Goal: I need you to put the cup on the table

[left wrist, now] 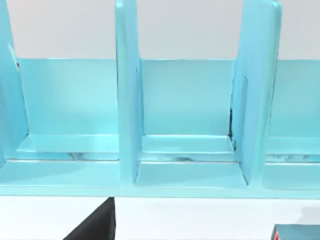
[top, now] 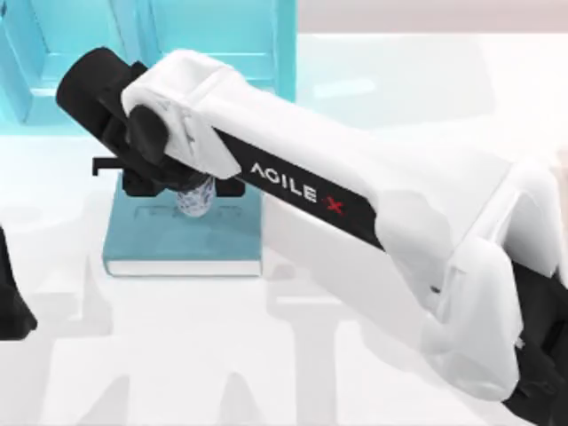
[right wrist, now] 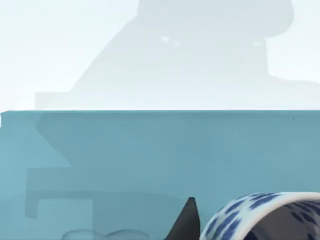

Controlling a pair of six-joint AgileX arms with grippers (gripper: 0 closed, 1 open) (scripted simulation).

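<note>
A small round cup (top: 195, 197), white with blue dots, is seen over a flat teal book (top: 182, 244) lying on the glossy white bench (top: 177, 355). The right claw (top: 182, 177) is stretched across above it; its grip cannot be told. The left arm is parked at the bench's left edge.

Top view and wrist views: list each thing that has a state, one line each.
cup: upright on the book, under the right tool.
book: closed, flat on the table, beside the shelf.
shelf: upright, compartments empty.
right tool: at the cup.
left arm: parked at the table's left edge.
</note>
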